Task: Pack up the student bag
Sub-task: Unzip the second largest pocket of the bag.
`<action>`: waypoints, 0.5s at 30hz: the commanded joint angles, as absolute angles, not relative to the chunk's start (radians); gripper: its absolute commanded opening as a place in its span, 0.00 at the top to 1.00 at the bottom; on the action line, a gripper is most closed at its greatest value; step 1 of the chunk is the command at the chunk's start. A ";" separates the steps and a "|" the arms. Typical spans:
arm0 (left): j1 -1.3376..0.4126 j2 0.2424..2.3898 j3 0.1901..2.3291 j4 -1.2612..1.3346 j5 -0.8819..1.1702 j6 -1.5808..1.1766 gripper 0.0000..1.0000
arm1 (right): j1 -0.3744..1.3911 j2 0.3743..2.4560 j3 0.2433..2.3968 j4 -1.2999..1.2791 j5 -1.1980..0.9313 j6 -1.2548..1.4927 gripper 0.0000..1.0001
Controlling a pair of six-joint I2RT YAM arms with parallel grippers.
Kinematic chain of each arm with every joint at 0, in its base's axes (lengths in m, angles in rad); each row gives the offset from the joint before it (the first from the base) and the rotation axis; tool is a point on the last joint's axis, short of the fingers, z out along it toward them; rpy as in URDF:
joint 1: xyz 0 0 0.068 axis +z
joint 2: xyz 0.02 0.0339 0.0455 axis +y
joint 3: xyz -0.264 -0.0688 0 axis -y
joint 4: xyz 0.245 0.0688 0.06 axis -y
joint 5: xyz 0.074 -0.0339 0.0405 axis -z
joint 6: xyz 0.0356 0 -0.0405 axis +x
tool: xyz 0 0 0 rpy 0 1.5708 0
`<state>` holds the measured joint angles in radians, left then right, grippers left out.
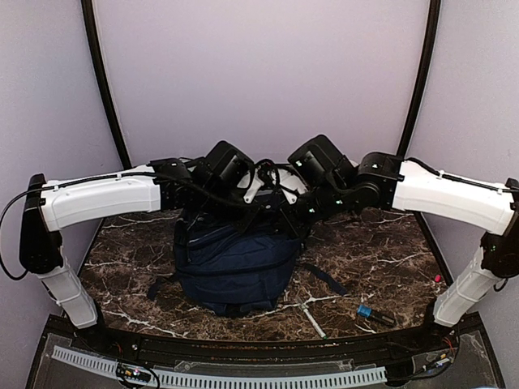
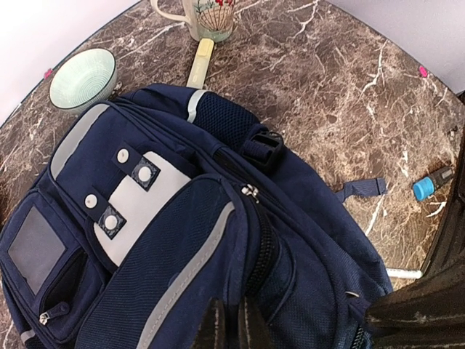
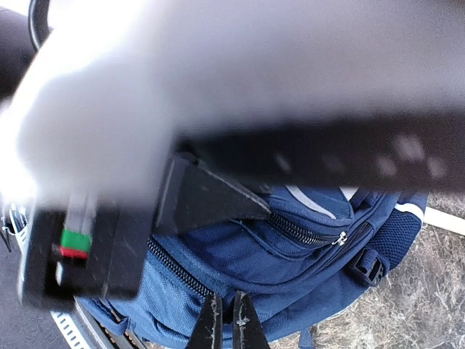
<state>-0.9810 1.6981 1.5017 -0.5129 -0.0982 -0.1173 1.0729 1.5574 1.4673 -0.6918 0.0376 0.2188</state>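
The student bag [image 2: 218, 240] is navy with grey stripes, the table [image 2: 341, 87] brown marble veined white, the bowl [image 2: 83, 78] pale green.

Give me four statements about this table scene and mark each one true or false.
1. The student bag lies on the marble table. True.
2. The green bowl sits inside the bag. False: it stands on the table beside the bag.
3. A mug stands on the table near the bowl. True.
4. The blue-capped item rests on top of the bag. False: it lies on the table, apart from the bag.
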 commanded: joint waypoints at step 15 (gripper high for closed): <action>-0.962 1.673 1.414 -0.212 -0.196 -0.304 1.00 | 1.206 1.307 1.337 -0.193 -0.389 0.316 1.00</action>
